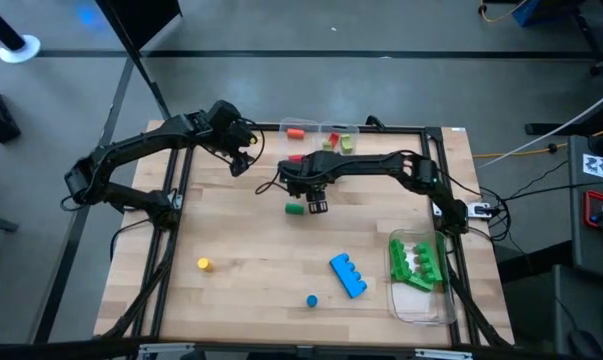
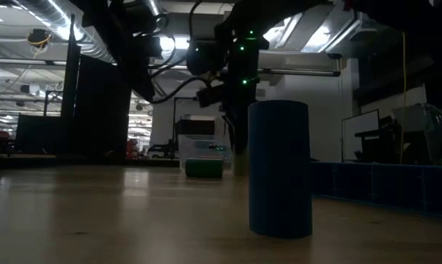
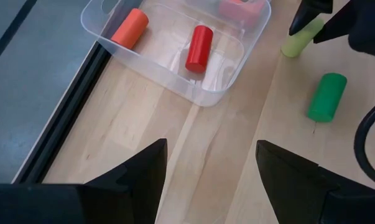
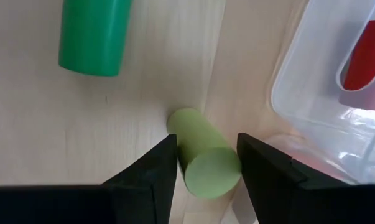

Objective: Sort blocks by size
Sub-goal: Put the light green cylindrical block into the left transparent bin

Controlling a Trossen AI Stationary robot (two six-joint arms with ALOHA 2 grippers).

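So I'm holding my right gripper (image 4: 203,163) tipped down over the table (image 1: 251,250), just in front of the clear plastic bin (image 3: 175,68) at the far edge, and I'm pinching a lime cylinder (image 4: 203,152) between my two fingers; it's lying tilted with its far end touching the wood, jaws partly closed on its sides. A dark green cylinder (image 4: 94,34) is lying flat on the wood just beside the lime one, not touching it; both are sitting on the near side of that bin.

Inside the bin I'm seeing a red cylinder (image 3: 198,48) and an orange-red cylinder (image 3: 130,28) lying apart from each other, plus something pinkish in another clear bin right beside it that I can't make out.

My left gripper (image 3: 206,180) is hanging above the table to the left of the bin, fingers spread wide, holding nothing.

Well away from the bin, toward the near edge, a small yellow block (image 1: 204,264), a blue cylinder (image 1: 312,299) standing upright, and a blue studded brick (image 1: 348,275) are sitting loose; green studded bricks (image 1: 416,265) are lying in a third clear container (image 1: 421,308) at the near right.
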